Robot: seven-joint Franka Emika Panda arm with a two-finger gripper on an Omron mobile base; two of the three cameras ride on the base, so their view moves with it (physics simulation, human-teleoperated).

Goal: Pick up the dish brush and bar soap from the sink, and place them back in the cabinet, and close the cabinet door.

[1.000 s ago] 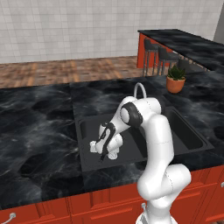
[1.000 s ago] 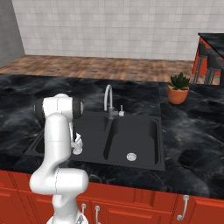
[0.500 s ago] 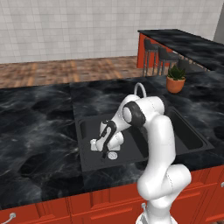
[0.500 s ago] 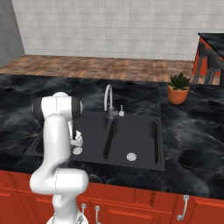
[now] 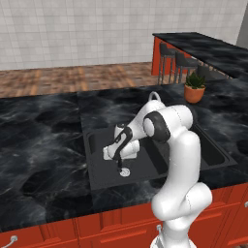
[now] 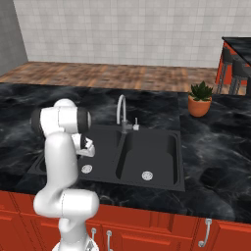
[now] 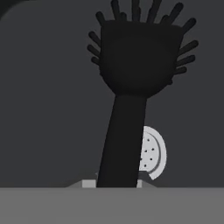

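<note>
Both base views look down from behind, sharing the sink (image 5: pixel 213 157) — hand view sits close inside its basin.

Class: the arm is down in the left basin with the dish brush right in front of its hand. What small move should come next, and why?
Probably lift straight up. In the hand view the dish brush handle runs down between the fingertips, over the silver drain, and the gripper looks shut on it inside the sink. Raising it clear of the basin walls comes before any swing.

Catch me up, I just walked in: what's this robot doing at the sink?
The white arm's two-finger gripper is down in the left basin of the black double-basin sink. Its jaws look closed on the thin handle of the all-black dish brush, with the round silver drain disc just beyond it.
</note>
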